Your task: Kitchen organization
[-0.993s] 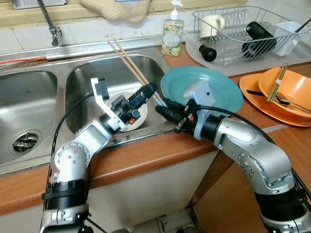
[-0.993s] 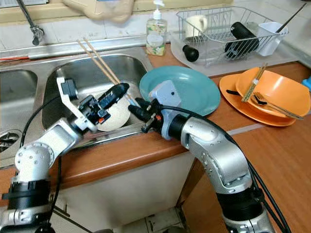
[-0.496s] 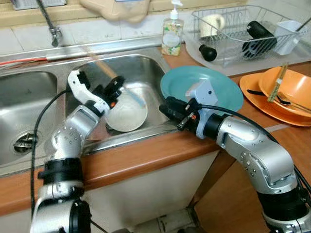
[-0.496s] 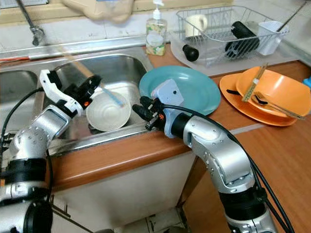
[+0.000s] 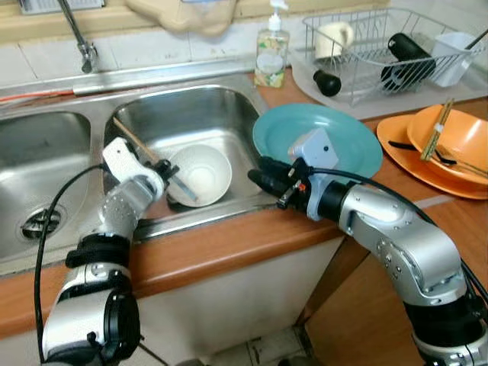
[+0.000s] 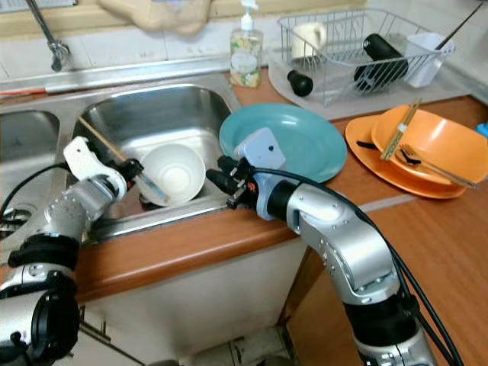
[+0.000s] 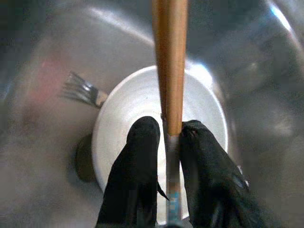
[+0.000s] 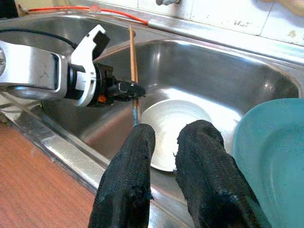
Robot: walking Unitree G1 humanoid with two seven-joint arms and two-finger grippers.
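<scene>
Even, soft daylight fills both head views, bright enough that the tiled wall behind the sink [image 5: 191, 114] washes pale. The steel basin throws broad white glare along its far wall and rim, just beyond the left hand [image 5: 156, 174]. Shadows are faint; a dim patch lies under the white bowl [image 5: 200, 174]. Straight edges bow slightly toward the frame corners. The left wrist view is darker and hazy: the basin around that hand is smeared and out of focus, while the chopsticks [image 7: 170, 61] close to the lens look fairly sharp. The right wrist view is crisp, with the right hand [image 8: 164, 142] sharp.
</scene>
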